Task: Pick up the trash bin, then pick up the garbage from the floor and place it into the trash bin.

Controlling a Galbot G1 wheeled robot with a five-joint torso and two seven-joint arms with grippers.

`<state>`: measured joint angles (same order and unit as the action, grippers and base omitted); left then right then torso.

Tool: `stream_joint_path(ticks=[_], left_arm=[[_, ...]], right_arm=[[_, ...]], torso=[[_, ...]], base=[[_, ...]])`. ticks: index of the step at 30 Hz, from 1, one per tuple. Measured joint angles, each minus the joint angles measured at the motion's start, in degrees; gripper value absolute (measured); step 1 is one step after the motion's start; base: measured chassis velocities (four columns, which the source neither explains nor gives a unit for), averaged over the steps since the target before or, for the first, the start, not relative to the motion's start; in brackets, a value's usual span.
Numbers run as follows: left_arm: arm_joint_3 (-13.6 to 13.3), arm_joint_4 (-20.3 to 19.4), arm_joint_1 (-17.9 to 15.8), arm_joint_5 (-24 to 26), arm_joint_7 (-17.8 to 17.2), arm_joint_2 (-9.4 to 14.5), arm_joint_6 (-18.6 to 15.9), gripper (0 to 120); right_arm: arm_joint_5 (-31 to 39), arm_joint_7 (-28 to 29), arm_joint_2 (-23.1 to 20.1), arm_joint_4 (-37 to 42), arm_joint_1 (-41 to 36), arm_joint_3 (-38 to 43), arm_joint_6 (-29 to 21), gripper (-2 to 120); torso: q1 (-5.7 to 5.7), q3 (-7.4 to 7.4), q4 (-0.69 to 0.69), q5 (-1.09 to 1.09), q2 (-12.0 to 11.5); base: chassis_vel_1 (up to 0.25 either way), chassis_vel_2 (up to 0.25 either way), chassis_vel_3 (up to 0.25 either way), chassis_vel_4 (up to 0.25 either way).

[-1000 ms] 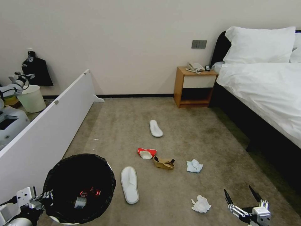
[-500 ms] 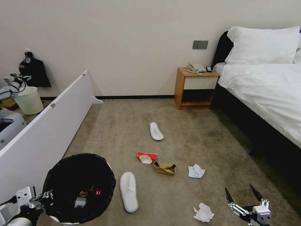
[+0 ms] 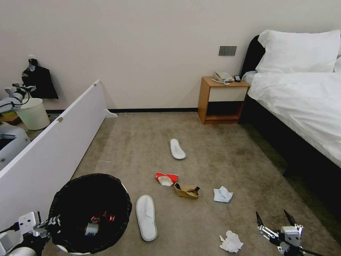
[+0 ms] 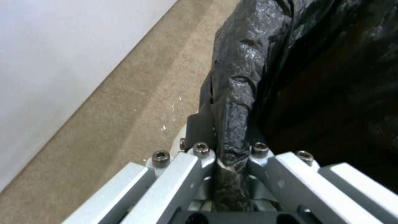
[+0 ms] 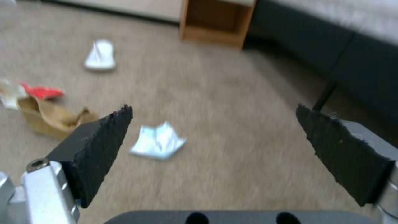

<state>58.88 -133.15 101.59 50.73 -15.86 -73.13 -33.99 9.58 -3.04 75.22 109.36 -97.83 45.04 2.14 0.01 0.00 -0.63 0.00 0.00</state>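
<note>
Left gripper (image 4: 232,161): at the near left, fingers clamped on the bag-covered rim of the trash bin (image 3: 90,213).
Trash bin: near left, held up off the carpet (image 3: 220,153), close beside the white board (image 3: 53,149); black liner folded over the rim, a red can and other litter at the bottom.
Right gripper (image 3: 275,222): at the near right above the carpet, fingers spread wide, holding nothing.
Crumpled tissue (image 3: 231,242): on the carpet just left of the right gripper, apart from it.
Near slipper (image 3: 146,217): right side up, just right of the bin.
Blue-white tissue (image 3: 222,194): farther out, ahead of the right gripper between its spread fingers in the right wrist view.
Brown paper scrap (image 3: 186,190): left of that tissue, close beside the red-white carton (image 3: 166,177).
Far slipper (image 3: 177,148): alone mid-carpet.
Bed (image 3: 302,96): along the right, dark frame bordering the carpet.
Nightstand (image 3: 222,100): against the far wall, with a telephone on top.
Off-white bin (image 3: 33,113): far left, behind the board.
</note>
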Motion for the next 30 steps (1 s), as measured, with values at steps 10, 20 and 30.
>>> stream_joint_path(ticks=[10,20,30], left_arm=[[0.5,-1.1,0.3,-0.5,-1.0,-0.7,-0.6,2],[0.1,-2.8,-0.2,-0.9,-2.3,-1.8,-1.4,2],[-0.1,-2.8,-0.6,-1.1,-2.6,-1.6,-1.6,2]], right_arm=[[5.8,-0.1,-4.5,-7.3,8.3,-5.9,-12.3,100],[4.4,0.4,-5.2,-17.4,13.7,-12.5,-15.8,100],[3.1,1.1,-3.7,-23.8,15.6,-15.6,-18.6,100]], torso=[[0.0,0.0,-0.01,0.02,0.0],[0.0,0.0,-0.01,0.0,0.0],[0.0,0.0,-0.01,0.0,0.0]], base=[[0.0,0.0,0.0,0.0],[0.0,0.0,0.0,0.0],[0.0,0.0,0.0,0.0]])
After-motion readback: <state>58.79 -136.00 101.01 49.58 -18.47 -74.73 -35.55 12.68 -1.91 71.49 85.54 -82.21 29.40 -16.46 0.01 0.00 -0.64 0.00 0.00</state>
